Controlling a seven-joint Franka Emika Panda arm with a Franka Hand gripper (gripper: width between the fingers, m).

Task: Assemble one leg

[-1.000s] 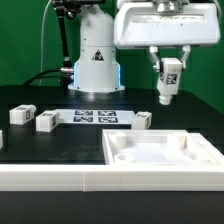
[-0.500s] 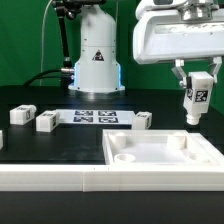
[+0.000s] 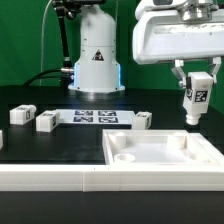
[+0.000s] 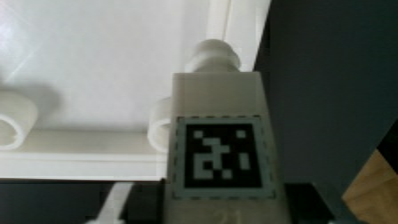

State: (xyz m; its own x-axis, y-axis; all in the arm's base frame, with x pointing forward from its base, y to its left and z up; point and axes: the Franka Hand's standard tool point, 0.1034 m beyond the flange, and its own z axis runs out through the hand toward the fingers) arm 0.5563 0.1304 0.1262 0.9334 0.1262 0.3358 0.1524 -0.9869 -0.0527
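White glossy plastic makes up nearly everything here, set on a matte black table (image 3: 30, 140).
- Robot base (image 3: 97, 55): rounded white shell, standing at the back.
- Large white square tray-like part (image 3: 160, 150) (image 4: 107, 60): raised rim, smooth floor, round recesses at the corners. It lies at the front, toward the exterior view's right.
- Thin flat white marker board (image 3: 95, 117): lies flat before the base and carries two rows of black-and-white square tags.
- White two-finger gripper (image 3: 197, 82): clenched on the leg (image 3: 197, 100) (image 4: 217, 110), a small white rectangular plastic block.
- Leg position: upright in the air, clear of the table, above and behind the tray's far corner at the exterior view's right.
- Leg label: black-and-white square fiducial tags (image 4: 221, 152) with a blocky pixel pattern, facing both cameras.
- Leg end: a short round peg (image 4: 214, 52), seen in the wrist view against the tray's rim.
- 3 similar small tagged blocks rest on the table: left block (image 3: 22, 115), middle block (image 3: 46, 122), right block (image 3: 143, 120); a fourth is cut off at the exterior view's left edge.
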